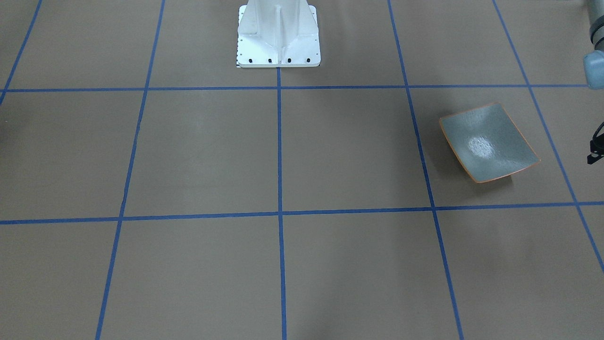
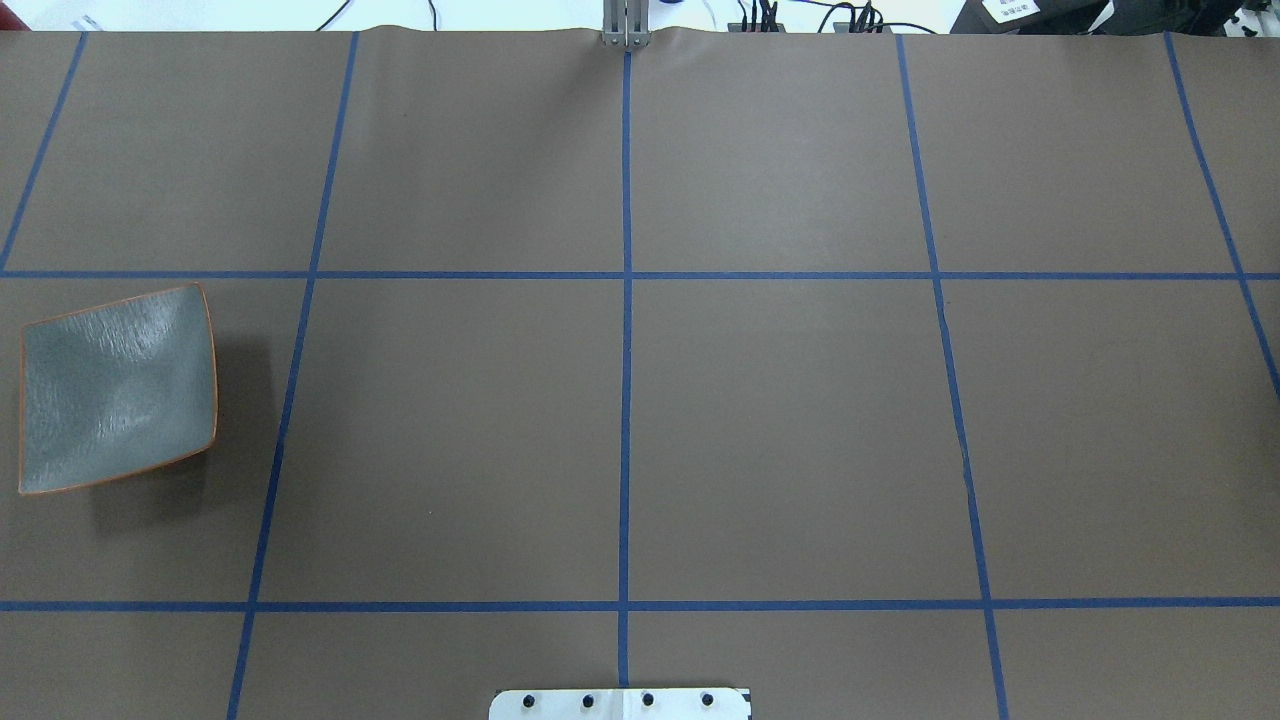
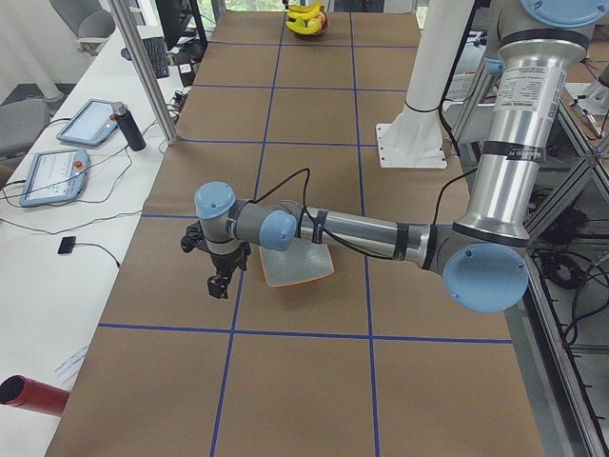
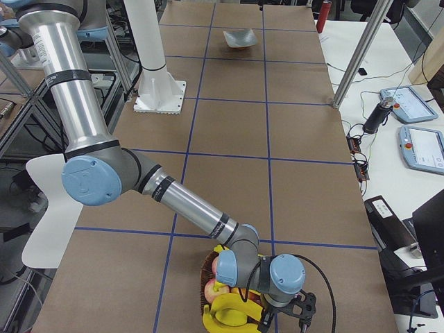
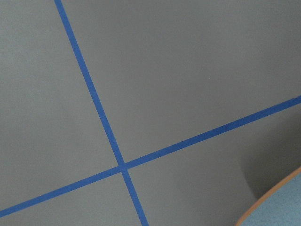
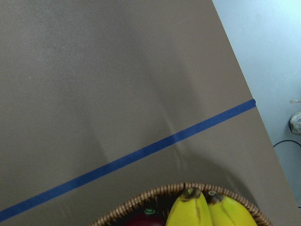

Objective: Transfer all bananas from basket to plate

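At the desk's right end the bananas (image 6: 190, 212) lie in the basket (image 6: 141, 201). The plate (image 2: 115, 390), by the left edge, sits empty, so seemingly nothing is transferred. Both the left claw (image 3: 221, 282) and the right claw (image 4: 303, 312) are open.

The wrist of the right arm (image 4: 187, 202) is covering much of the basket (image 4: 205, 281), and the frame edge is slicing the bananas (image 4: 229, 316), so there's no counting them. The right gripper (image 4: 300, 322) is running off frame, jaws open. The left arm (image 3: 362, 231) is masking part of the plate (image 3: 295, 271); the left gripper (image 3: 219, 286) is showing open.
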### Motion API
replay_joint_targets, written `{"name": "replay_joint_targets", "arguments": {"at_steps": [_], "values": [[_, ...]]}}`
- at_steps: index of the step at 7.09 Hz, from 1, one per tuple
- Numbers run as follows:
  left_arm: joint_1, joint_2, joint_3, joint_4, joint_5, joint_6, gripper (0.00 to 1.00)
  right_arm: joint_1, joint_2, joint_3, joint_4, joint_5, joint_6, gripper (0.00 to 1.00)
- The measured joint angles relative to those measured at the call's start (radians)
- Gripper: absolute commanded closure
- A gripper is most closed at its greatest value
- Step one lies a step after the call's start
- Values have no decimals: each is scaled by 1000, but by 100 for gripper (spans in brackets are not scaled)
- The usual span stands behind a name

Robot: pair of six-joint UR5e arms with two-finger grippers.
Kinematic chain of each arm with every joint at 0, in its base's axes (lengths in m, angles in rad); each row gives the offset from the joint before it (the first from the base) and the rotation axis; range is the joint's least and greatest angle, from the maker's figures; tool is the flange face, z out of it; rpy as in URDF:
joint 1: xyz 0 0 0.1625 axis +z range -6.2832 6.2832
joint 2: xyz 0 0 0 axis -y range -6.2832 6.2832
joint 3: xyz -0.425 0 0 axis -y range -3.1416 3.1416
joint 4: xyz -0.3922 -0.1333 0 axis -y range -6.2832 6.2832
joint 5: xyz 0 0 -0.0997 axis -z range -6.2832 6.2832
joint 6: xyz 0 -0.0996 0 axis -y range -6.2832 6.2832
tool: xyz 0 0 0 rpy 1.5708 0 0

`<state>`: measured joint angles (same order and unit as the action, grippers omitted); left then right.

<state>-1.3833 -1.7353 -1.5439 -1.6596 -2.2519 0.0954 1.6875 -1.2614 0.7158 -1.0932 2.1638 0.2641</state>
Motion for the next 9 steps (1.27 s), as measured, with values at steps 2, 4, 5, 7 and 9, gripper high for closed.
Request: {"name": "replay_joint_targets", "arguments": {"at_steps": [2,4,5,7,9], "values": [[1,-1,1,0,0,0,0,-2,-6,-3,13,-16,0,1],[4,0,1,0,0,0,0,-5,-12,-4,16,-23,-1,4],[5,0,1,0,0,0,0,-7,-14,-4,17,-33,-2,4],[6,-1,1,0,0,0,0,-14,-17,-4,18,-50,-5,4],[6,0,1,0,0,1,0,-28,-24,-4,18,-61,-9,12]]}}
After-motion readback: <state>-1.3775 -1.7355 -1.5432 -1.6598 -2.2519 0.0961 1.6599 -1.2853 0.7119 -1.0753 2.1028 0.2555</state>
